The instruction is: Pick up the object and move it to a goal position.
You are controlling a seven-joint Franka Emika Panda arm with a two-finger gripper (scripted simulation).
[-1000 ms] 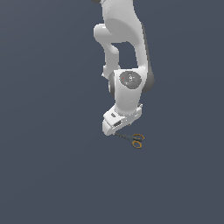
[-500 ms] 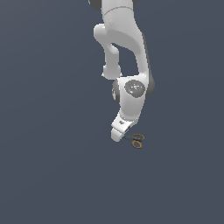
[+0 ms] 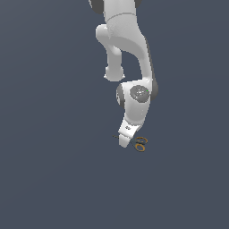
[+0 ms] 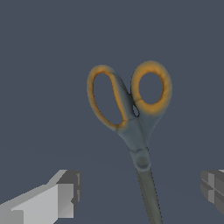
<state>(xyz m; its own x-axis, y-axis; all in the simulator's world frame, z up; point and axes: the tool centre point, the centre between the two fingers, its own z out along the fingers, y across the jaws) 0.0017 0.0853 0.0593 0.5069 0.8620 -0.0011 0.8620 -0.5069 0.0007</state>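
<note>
A: Orange-ringed scissors [image 4: 131,113] lie flat on the grey floor [image 3: 53,170], low and right of centre in the exterior view. Grasped yet?

B: No. The gripper [image 4: 142,192] is down with its fingers [image 4: 65,194] spread either side of the blades, not touching. Closing, lifting and carrying to the goal remain.

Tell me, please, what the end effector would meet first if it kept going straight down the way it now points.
Most likely the scissors: the wrist view shows their blades lying between the open fingers of the end effector. Depth is unclear, so the fingertips could reach the floor alongside first.
</note>
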